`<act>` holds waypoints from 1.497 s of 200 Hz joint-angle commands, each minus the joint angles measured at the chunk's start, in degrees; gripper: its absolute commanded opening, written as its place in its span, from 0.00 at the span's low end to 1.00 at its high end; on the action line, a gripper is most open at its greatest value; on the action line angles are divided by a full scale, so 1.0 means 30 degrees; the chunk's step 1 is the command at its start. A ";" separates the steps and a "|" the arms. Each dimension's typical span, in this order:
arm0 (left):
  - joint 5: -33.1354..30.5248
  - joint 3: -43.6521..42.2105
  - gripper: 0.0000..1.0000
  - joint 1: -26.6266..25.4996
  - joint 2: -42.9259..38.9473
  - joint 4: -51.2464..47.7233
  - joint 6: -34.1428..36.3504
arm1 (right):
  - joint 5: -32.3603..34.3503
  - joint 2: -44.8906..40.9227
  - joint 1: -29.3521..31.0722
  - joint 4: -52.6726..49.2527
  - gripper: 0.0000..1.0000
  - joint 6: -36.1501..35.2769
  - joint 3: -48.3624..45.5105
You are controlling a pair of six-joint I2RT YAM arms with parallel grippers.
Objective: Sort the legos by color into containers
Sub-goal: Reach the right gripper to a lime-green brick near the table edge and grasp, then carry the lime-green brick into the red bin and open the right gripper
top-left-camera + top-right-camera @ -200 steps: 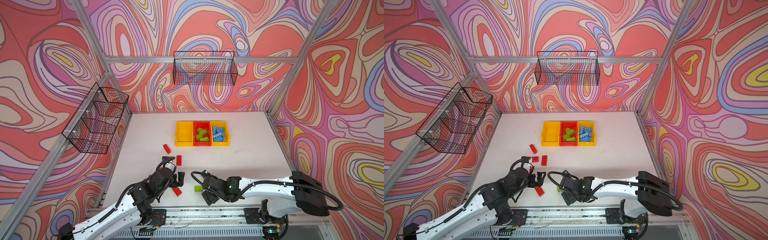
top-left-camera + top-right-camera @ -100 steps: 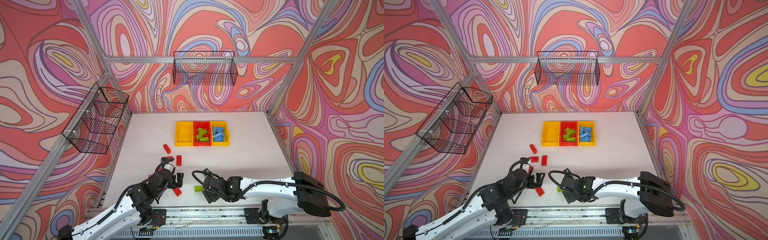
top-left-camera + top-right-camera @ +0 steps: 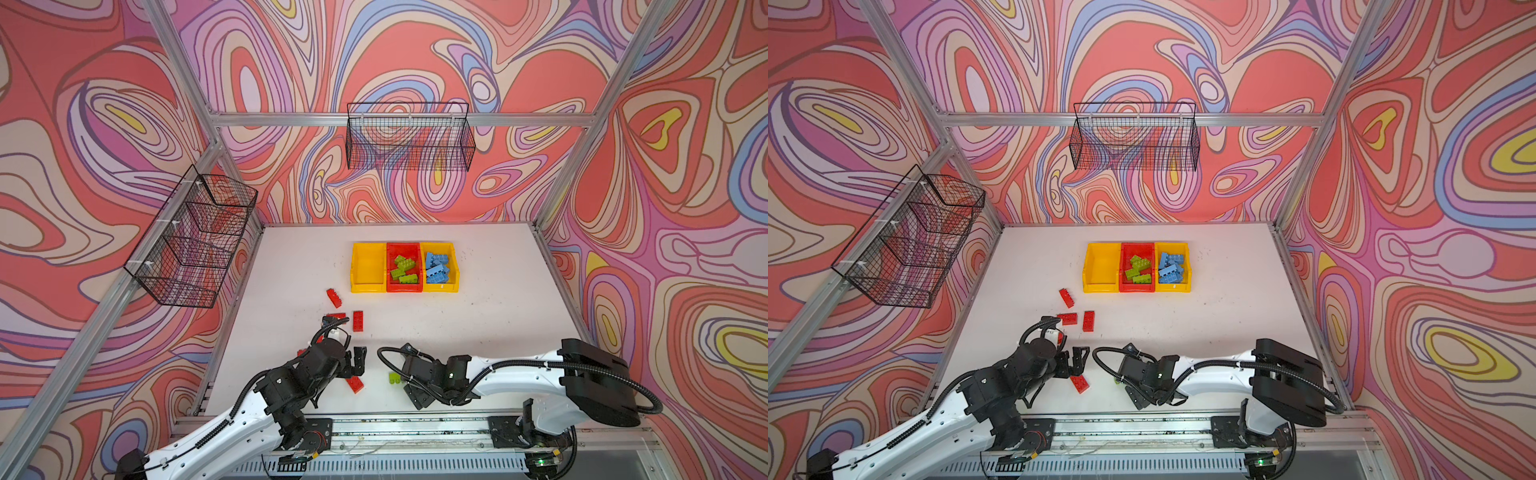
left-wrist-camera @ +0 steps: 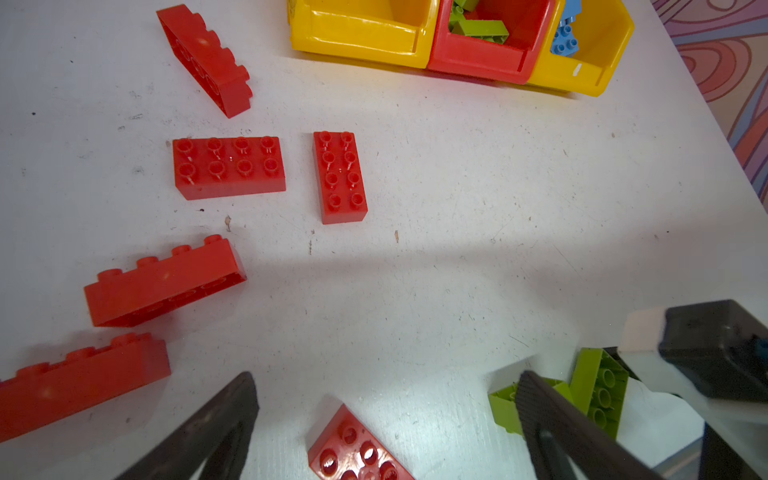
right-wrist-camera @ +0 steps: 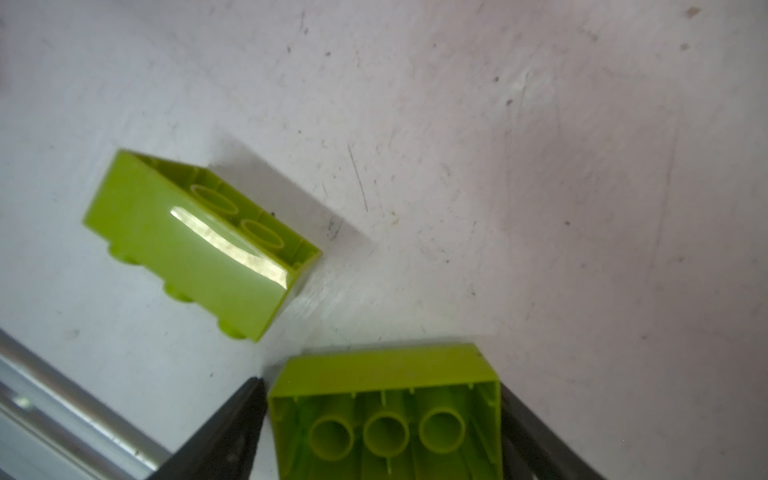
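Three joined containers stand at the back: a yellow bin [image 3: 368,266] with nothing in it, a red bin [image 3: 404,249] holding green legos [image 3: 403,270], and a yellow bin [image 3: 453,266] holding blue legos [image 3: 436,268]. Several red legos [image 4: 228,168] lie loose on the table. My left gripper [image 4: 386,378] hangs open just above one red lego [image 4: 357,449] near the front. In the right wrist view my right gripper [image 5: 381,388] is closing on the ends of a green lego [image 5: 386,432], whose hollow underside faces the camera. Another green lego [image 5: 199,245] lies on its side beside it.
A black wire basket [image 3: 409,137] hangs on the back wall and another [image 3: 193,241] on the left wall. The metal front rail [image 3: 415,428] runs close to both grippers. The two grippers work near each other at the table's front.
The right gripper's jaws have closed in a little around the green lego. The left gripper stays open and has barely shifted.
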 commanded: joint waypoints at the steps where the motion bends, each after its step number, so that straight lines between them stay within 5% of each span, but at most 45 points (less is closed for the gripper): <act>1: -0.0409 -0.0279 1.00 -0.0051 -0.0070 0.0189 -0.0179 | 0.0295 0.0311 -0.0055 0.0080 0.66 0.0310 -0.0046; 51: -0.0497 -0.0249 1.00 -0.0049 -0.0126 -0.0006 -0.0065 | 0.1835 -0.0716 -0.0798 -0.0957 0.55 0.0493 0.0698; 109: -0.0885 -0.0320 1.00 -0.0046 -0.0175 -0.0043 0.0209 | 0.1865 -0.2013 -0.7160 0.0248 0.54 -0.2704 0.4203; 157: -0.1334 -0.0728 1.00 -0.0048 0.0000 0.0055 0.0246 | 0.0970 0.2889 -1.0515 0.0615 0.54 -0.5413 1.0880; 225: -0.1954 -0.0815 1.00 -0.0034 0.0399 0.0287 0.0432 | -0.0047 1.0847 -1.2757 -0.0377 0.55 -0.6460 1.8685; 243: -0.2038 -0.0708 1.00 0.0012 0.0724 0.0245 0.0552 | -0.0105 1.2181 -1.3020 -0.0971 0.62 -0.6691 2.0367; 274: -0.2082 -0.0403 1.00 0.0107 0.1352 0.0329 0.0599 | -0.0294 1.2569 -1.3171 -0.1363 0.93 -0.6875 2.1181; 299: -0.2014 -0.0008 1.00 0.0200 0.1844 0.0511 0.0754 | -0.0593 1.1129 -1.3150 -0.1207 0.97 -0.6709 2.0033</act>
